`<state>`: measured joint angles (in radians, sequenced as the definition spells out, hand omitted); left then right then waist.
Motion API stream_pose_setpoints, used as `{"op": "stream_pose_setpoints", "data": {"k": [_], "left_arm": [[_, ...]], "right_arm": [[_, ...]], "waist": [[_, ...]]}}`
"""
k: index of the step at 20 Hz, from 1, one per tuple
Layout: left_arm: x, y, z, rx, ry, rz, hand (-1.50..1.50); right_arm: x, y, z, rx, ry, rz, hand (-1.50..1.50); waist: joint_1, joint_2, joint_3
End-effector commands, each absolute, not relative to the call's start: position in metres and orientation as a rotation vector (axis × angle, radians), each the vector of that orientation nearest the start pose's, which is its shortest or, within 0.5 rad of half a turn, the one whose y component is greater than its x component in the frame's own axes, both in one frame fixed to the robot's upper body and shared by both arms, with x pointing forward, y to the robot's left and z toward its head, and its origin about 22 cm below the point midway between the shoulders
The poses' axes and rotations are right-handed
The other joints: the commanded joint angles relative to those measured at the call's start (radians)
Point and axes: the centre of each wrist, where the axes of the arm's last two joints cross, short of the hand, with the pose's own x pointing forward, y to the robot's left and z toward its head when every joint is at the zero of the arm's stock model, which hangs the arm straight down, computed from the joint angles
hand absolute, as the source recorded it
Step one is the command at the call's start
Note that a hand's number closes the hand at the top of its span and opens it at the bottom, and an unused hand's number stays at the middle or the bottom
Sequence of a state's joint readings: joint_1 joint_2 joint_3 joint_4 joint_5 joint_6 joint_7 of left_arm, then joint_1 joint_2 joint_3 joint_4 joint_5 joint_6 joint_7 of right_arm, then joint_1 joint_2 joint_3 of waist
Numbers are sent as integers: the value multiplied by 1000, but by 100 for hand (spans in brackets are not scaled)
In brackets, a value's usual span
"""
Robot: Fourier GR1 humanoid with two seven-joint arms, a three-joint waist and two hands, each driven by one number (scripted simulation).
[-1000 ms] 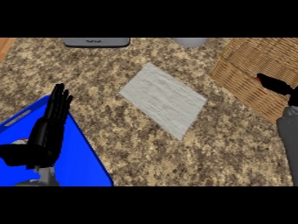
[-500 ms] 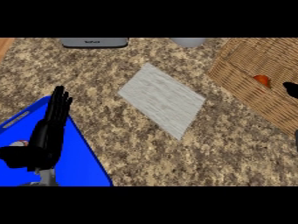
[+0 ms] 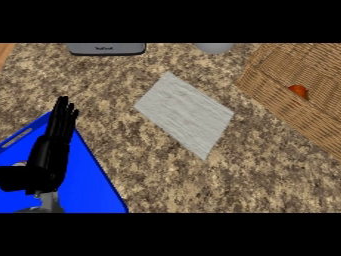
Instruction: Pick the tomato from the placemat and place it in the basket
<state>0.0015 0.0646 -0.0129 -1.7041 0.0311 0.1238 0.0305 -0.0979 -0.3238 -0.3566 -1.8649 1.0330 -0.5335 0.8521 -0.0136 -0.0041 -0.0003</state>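
Tomato sits in wicker basket at 3 o'clock, half hidden by its wall. Left hand rests at 8 o'clock, fingers straight, together. Placemat bare.

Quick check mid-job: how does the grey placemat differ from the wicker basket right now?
The placemat lies flat, grey and bare at the counter's middle; the basket is a brown woven container with raised walls at the right edge, partly cut off. The basket holds the tomato; the placemat holds nothing. Both rest on the speckled counter, set at an angle.
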Motion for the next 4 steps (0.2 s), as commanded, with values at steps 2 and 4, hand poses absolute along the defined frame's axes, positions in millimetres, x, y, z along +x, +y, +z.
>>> {"op": "stream_pose_setpoints", "data": {"k": [2,4], "left_arm": [[240,259,36,78,-1663,78,0],[237,236,29,106,-1671,64,0]], "right_arm": [[186,-352,144,-1535,-1283,-506,-150],[170,-337,158,-1503,-1329,-472,-150]], "waist": [[0,1,0],[1,1,0]]}}
